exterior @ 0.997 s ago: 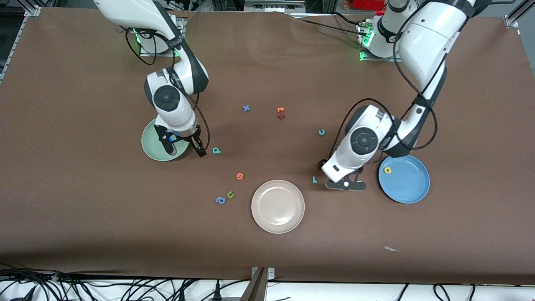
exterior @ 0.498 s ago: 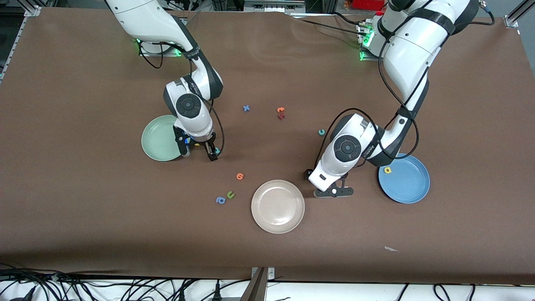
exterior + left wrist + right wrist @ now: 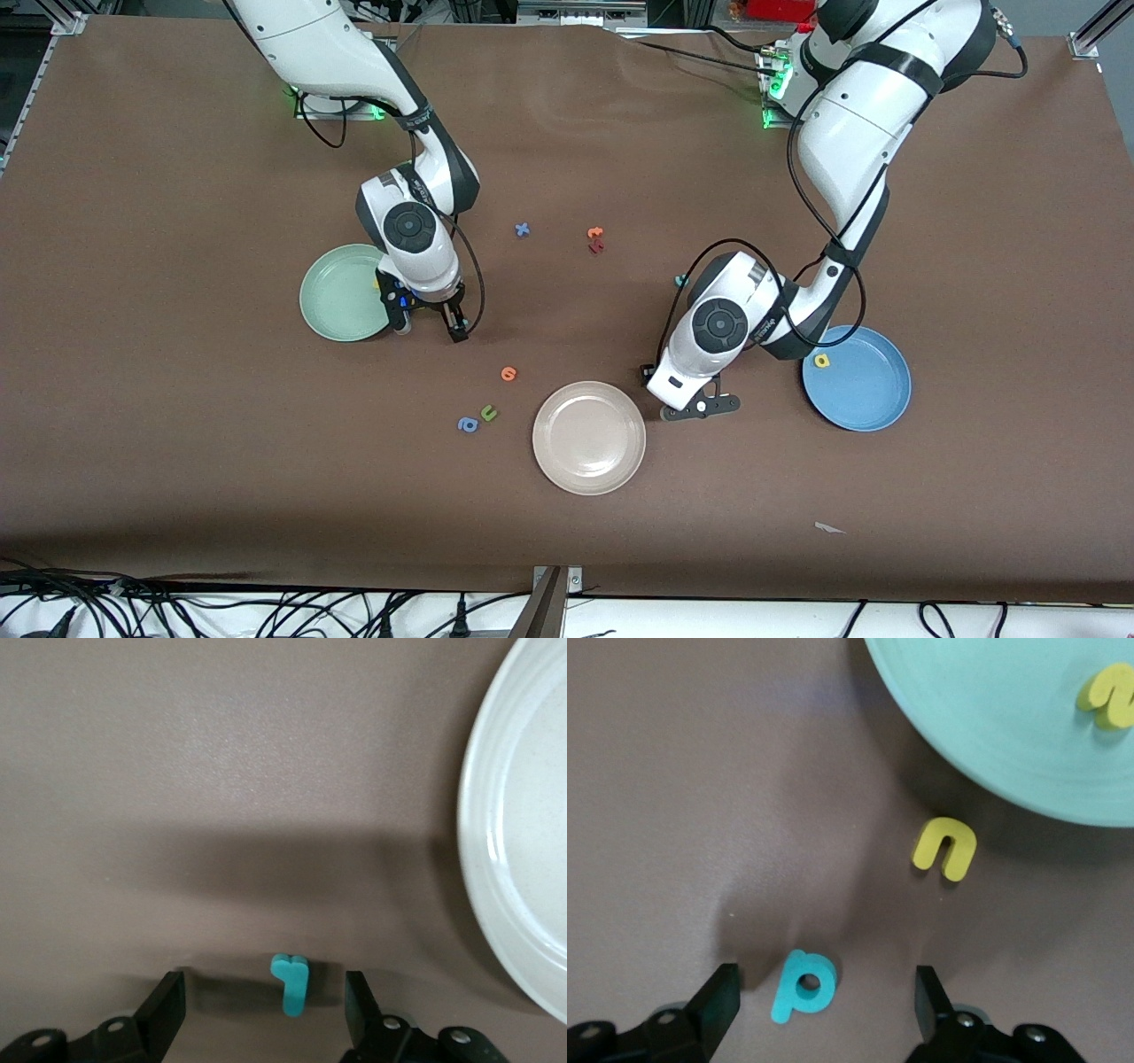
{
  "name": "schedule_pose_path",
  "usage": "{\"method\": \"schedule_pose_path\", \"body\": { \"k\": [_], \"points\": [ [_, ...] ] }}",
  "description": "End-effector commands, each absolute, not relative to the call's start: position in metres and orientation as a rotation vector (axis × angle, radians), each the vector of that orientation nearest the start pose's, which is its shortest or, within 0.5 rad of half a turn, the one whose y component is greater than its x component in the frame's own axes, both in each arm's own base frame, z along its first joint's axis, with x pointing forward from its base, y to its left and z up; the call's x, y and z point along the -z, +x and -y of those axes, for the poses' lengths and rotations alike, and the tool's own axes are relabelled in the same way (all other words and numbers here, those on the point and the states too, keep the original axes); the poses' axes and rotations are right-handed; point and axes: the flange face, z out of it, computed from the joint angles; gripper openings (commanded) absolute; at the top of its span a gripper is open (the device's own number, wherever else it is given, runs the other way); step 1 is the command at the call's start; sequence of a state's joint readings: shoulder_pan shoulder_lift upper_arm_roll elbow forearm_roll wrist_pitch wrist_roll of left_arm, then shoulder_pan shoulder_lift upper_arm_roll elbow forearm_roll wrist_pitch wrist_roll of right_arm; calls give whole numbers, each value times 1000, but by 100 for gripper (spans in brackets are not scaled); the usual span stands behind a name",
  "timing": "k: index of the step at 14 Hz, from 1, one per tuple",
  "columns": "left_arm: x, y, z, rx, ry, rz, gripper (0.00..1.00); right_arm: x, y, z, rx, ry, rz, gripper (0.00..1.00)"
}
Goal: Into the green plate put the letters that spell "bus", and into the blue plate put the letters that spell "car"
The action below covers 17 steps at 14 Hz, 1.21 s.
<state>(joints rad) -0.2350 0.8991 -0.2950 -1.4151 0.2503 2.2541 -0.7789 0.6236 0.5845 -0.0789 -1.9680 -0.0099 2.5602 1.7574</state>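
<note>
the right gripper (image 3: 429, 326) is down at the table just beside the green plate (image 3: 335, 297), toward the left arm's end. its fingers (image 3: 716, 1003) stand apart on either side of the teal "b" (image 3: 803, 985) without touching it. the right wrist view shows the letter lying flat, its stem running lengthwise between the fingers; the front view hides it under the wrist. that wrist view also shows a yellow "u" (image 3: 945, 848) on the table just outside the plate's rim and another yellow letter (image 3: 1108, 695) in the plate, probably the "s".

the left gripper (image 3: 700, 406) is low between the beige plate (image 3: 589, 438) and the blue plate (image 3: 857, 379). its fingers (image 3: 166, 1010) are spread around the teal "r" (image 3: 291, 981), not gripping it, stem along the gap. a yellow "a" (image 3: 822, 360) lies in the blue plate; the teal "c" (image 3: 679, 281) peeks out beside the left wrist.
</note>
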Motion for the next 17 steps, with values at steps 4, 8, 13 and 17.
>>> {"method": "schedule_pose_path", "body": {
  "k": [4, 8, 13, 17],
  "points": [
    [-179, 655, 328, -52, -3149, 341, 53, -168, 527, -327, 81, -2670, -1664, 19],
    [-179, 655, 328, -55, -3148, 343, 35, -190, 532, -328, 92, -2714, -1562, 13],
    [-177, 654, 329, -60, -3146, 347, 8, -240, 537, -284, -38, -2980, -1377, 14],
    [-177, 654, 328, -56, -3146, 333, 0, -238, 527, -201, -204, -3157, -1191, 14]
  ]
}}
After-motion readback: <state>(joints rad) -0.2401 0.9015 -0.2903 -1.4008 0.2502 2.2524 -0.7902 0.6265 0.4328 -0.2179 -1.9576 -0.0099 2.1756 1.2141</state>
